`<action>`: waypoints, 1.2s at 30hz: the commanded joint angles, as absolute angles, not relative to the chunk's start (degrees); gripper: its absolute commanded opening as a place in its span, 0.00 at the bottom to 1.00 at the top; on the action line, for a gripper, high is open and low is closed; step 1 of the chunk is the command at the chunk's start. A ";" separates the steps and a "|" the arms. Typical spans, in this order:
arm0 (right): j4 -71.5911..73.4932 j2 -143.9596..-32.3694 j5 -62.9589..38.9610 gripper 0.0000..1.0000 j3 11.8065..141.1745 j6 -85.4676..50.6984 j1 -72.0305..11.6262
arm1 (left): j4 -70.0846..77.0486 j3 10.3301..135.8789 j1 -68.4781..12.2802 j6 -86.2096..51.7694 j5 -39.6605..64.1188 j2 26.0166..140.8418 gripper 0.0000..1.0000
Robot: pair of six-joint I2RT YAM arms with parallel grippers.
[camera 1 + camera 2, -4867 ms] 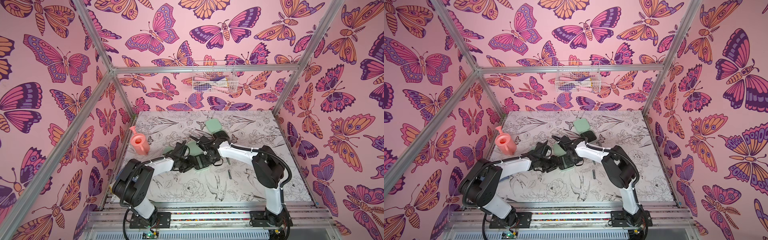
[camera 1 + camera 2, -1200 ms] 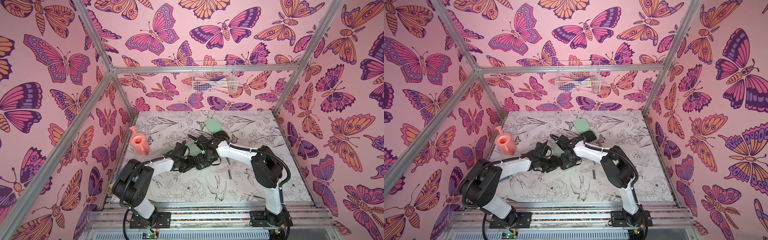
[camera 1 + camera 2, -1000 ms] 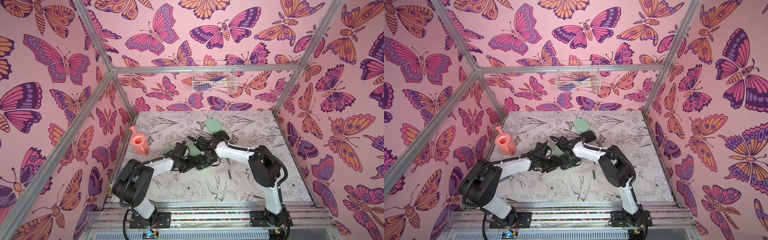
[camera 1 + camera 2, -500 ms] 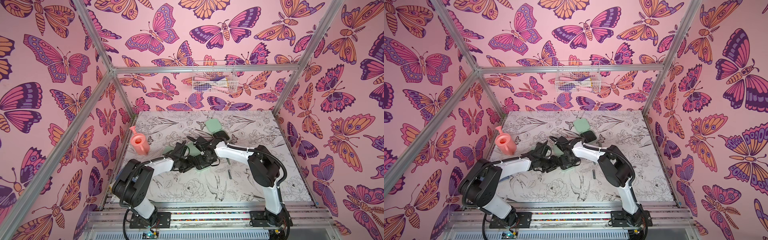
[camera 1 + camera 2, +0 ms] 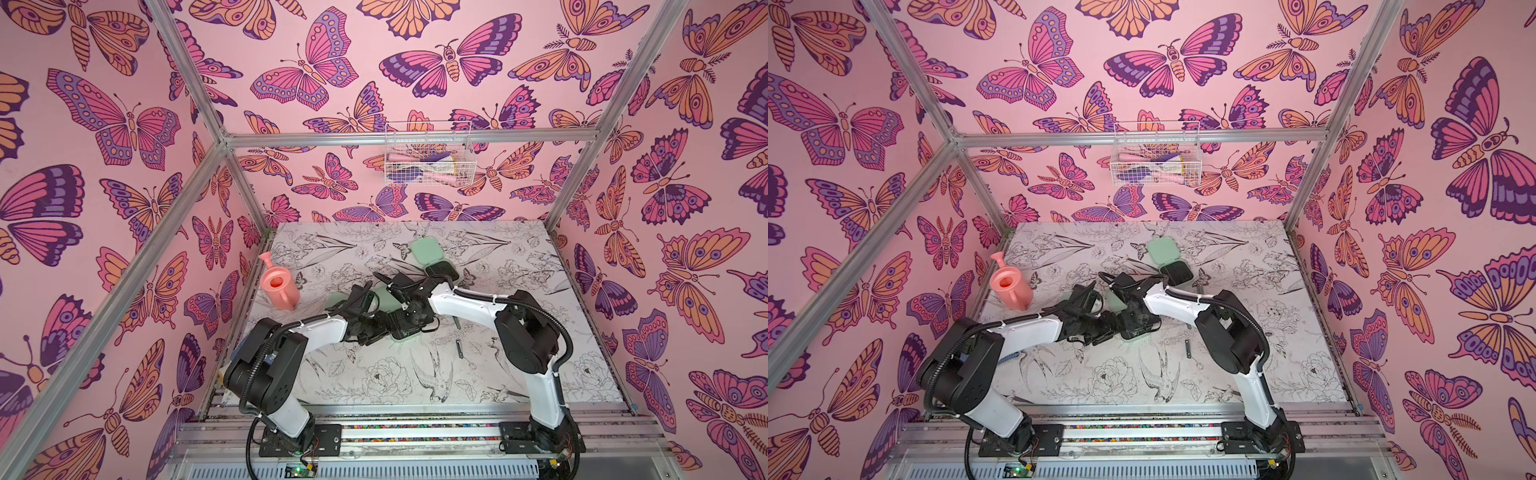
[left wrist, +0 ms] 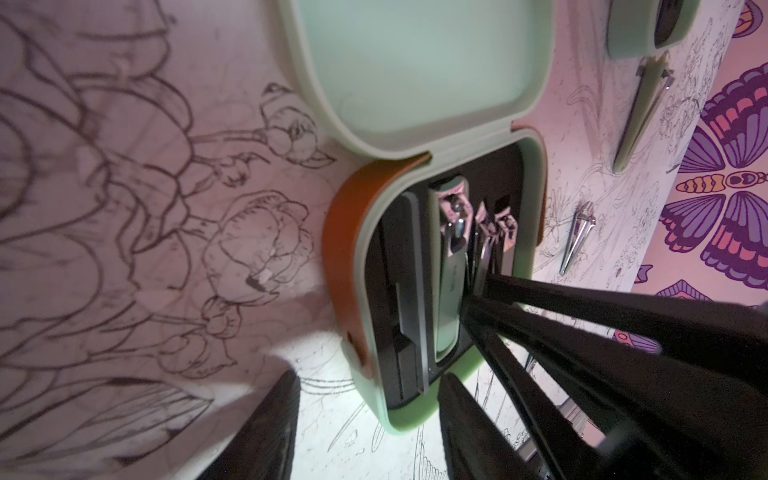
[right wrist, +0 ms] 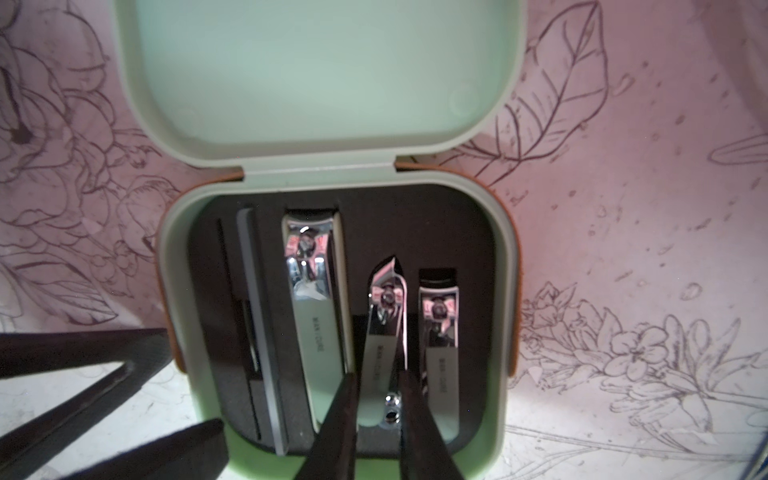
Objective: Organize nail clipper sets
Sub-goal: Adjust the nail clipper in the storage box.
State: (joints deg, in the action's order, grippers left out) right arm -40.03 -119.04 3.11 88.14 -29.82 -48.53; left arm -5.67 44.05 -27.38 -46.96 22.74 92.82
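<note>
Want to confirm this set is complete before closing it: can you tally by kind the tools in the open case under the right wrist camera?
Nail clippers: 3 (large clipper, slanted clipper held by the right gripper, small clipper)
Nail file: 1
Total: 4

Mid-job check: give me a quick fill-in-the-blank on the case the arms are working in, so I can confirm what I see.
1. The right gripper is shut on the slanted clipper, the ___ of three clippers in the mint-green case.
2. The case's lid is swung ___.
3. The insert that holds the tools is ___ in colour.
4. The watering can stands on the robot's ___ side of the table.

Missing words: middle; open; black; left.
</note>
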 commanded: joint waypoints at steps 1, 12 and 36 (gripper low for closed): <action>-42.10 -119.97 4.96 0.17 88.26 -30.24 -48.96 | -8.12 42.63 -26.81 -46.58 22.02 93.38 0.56; -42.54 -120.50 5.45 0.13 88.09 -29.66 -48.96 | -8.17 42.61 -26.81 -46.59 22.06 93.31 0.56; -43.55 -108.21 8.11 0.27 88.42 -30.26 -48.62 | -19.22 54.15 -18.96 -37.65 16.63 89.72 0.62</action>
